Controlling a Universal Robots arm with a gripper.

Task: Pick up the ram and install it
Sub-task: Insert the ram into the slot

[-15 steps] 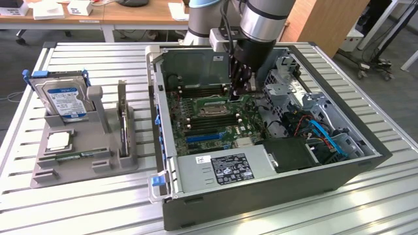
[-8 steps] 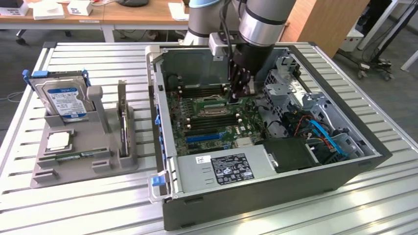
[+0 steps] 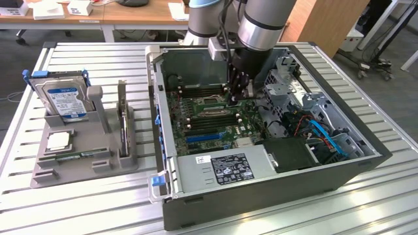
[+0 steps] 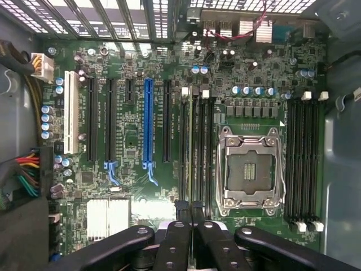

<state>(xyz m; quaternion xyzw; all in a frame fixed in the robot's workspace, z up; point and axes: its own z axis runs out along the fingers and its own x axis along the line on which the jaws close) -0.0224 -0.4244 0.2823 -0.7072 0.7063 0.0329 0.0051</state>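
My gripper (image 3: 236,97) is inside the open computer case (image 3: 170,205), low over the motherboard (image 3: 209,122) beside the CPU socket (image 4: 246,169). In the wrist view the gripper (image 4: 189,208) is shut, its fingertips (image 4: 181,206) closed on the thin edge of a ram stick. They sit at the near end of the memory slots (image 4: 194,147) left of the socket. A pale thin strip runs along the slot in line with the tips; it is the edge of the held ram. A thin green ram stick (image 3: 73,156) lies in the grey holder (image 3: 85,171) outside the case.
The holder also carries a blue-labelled hard drive (image 3: 65,100) and an upright dark expansion card (image 3: 122,117). Inside the case sit a power supply (image 3: 222,169), blue cables (image 3: 330,139) and drive cages (image 3: 287,83). A second bank of memory slots (image 4: 304,164) lies beyond the socket.
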